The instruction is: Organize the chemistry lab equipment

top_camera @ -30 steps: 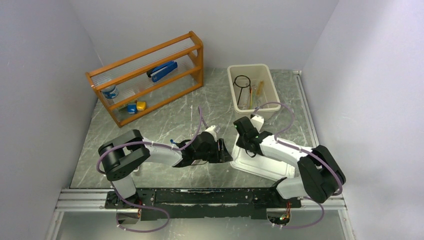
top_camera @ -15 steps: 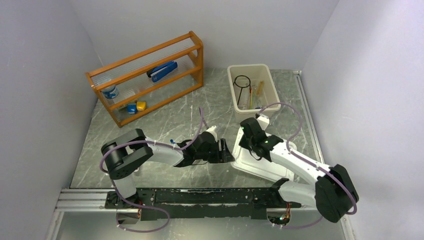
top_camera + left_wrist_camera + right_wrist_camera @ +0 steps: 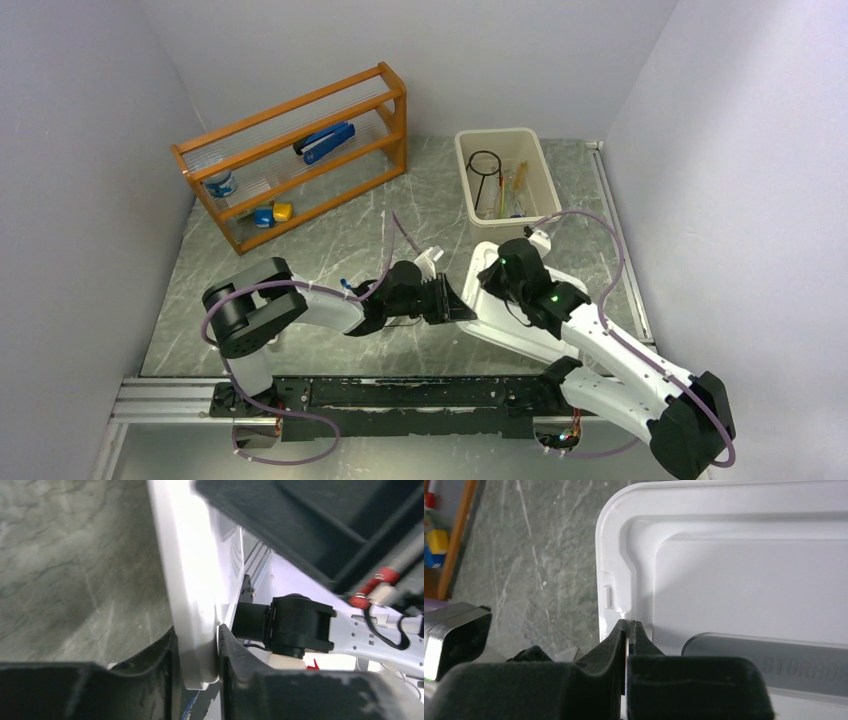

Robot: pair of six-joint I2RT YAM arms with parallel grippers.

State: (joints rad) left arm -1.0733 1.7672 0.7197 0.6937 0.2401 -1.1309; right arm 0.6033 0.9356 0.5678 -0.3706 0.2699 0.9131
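While the left pincer [image 3: 197,630] pinches the lid [image 3: 185,555], the right pincer [image 3: 628,625], pressed together at its rim, must next open and let go of it.

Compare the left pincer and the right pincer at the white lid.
The left pincer clamps the white lid's rim between its fingers; right pincer's fingers are shut together, tips at that rim. The left pincer comes from beside the lid; right pincer's arm lies across it. Both meet the lid's left edge.

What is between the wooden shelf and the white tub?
Nothing, just bare marbled tabletop between the wooden shelf and white tub, seen in the top view.
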